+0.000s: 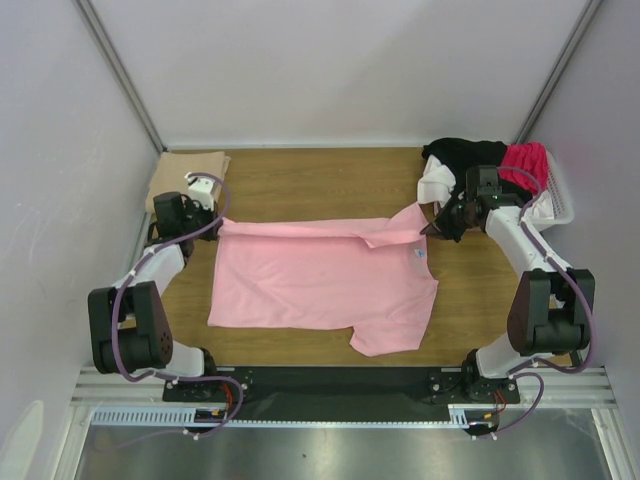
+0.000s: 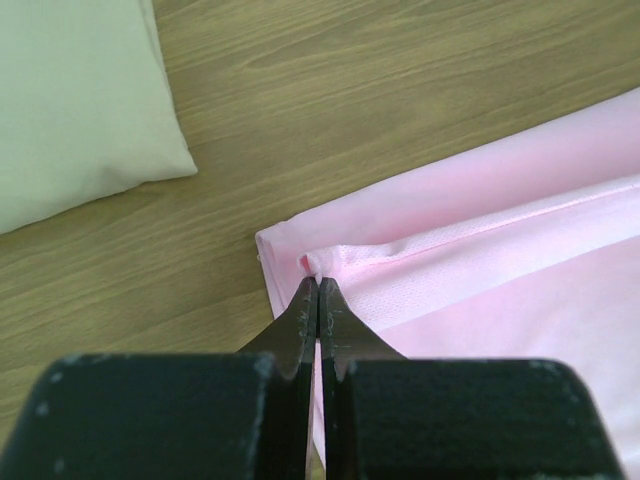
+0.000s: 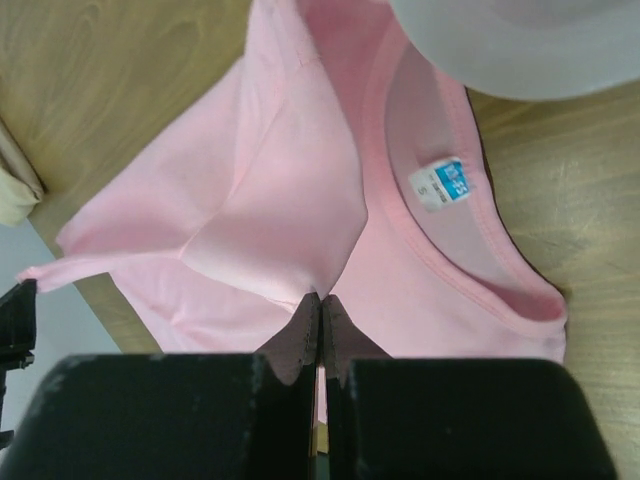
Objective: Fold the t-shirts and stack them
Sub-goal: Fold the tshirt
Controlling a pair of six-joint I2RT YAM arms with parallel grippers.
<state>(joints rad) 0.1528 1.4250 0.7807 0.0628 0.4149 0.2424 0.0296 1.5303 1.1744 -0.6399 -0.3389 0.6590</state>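
The light pink short-sleeved cloth t-shirt (image 1: 320, 285) lies spread on the wooden table (image 1: 300, 175), its first lengthwise fold apparently in hand. The left gripper (image 2: 318, 285) pinches the far hem corner and the right gripper (image 3: 320, 298) pinches the far sleeve, and next both should let go of that edge. The blue-and-white neck tag (image 3: 443, 185) seems to read "S"; the rest is illegible.

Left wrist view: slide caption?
Left gripper pinches folded corner of pink t-shirt; tan t-shirt nearby on table.
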